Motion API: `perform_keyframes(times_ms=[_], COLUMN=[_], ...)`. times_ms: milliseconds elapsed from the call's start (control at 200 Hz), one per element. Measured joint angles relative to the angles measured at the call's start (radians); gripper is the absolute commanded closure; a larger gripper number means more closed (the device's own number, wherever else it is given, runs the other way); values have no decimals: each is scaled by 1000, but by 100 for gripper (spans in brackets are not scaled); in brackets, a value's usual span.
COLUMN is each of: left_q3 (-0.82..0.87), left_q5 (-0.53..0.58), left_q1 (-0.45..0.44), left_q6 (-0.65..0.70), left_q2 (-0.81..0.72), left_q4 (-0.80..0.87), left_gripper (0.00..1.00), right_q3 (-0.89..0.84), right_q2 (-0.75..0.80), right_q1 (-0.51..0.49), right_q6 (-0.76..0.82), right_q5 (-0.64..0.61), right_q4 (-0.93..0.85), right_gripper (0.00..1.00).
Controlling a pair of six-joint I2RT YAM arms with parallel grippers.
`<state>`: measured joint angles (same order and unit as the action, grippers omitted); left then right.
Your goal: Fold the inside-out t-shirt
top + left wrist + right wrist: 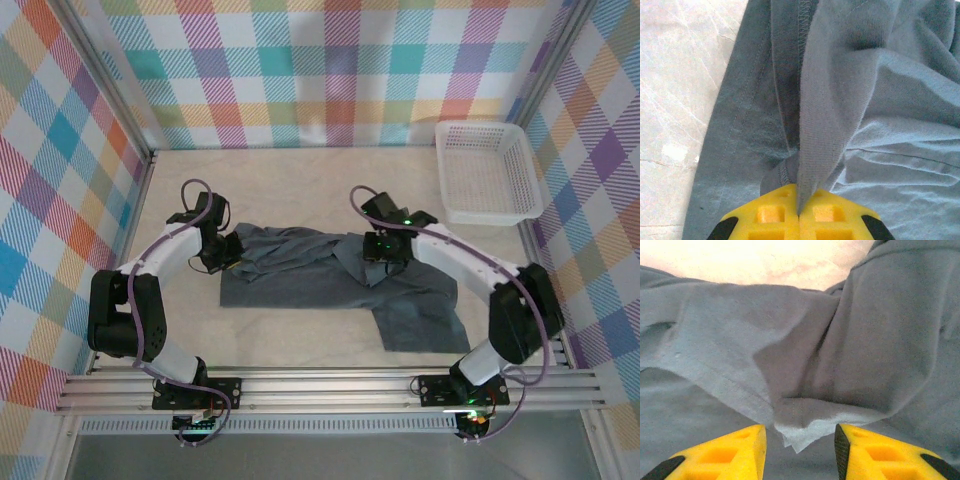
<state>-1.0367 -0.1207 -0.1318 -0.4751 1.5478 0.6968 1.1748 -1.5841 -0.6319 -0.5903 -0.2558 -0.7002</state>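
The dark slate blue-grey t-shirt (330, 280) lies crumpled across the middle of the table, with one flap reaching toward the front right. My left gripper (224, 252) is at the shirt's left edge, its yellow jaws shut on a ridge of cloth (820, 145) that rises from between them. My right gripper (383, 250) hovers over the shirt's upper right part. It is open, and a folded corner of the cloth (805, 432) hangs between the fingertips (845, 445) without being pinched.
A white plastic mesh basket (488, 170) stands at the back right corner. Bare pale tabletop (290, 180) lies behind the shirt and to its left (675, 100). Plaid walls enclose the workspace on three sides.
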Motion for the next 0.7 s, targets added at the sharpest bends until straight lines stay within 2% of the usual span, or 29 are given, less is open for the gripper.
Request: perform_keyframes(times_ms=[115, 180, 310, 455, 700], left_q3=[0, 0, 0, 0, 0], left_q5=[2, 2, 2, 3, 3], left_q1=[-3, -3, -3, -3, -3], left_q6=[0, 0, 0, 0, 1], left_q2=[0, 0, 0, 0, 0], left_q4=[0, 0, 0, 0, 0], left_gripper=[100, 100, 100, 100, 100], right_q3=[92, 154, 190, 220, 225], right_q2=[-111, -173, -238, -298, -326], right_q1=[-51, -64, -65, -63, -62], right_q6=[-119, -209, -339, -400, -452], right_q5=[-80, -93, -76, -36, -24], right_q4=[-112, -174, -221, -234, -235], right_gripper=[59, 55, 48, 46, 58])
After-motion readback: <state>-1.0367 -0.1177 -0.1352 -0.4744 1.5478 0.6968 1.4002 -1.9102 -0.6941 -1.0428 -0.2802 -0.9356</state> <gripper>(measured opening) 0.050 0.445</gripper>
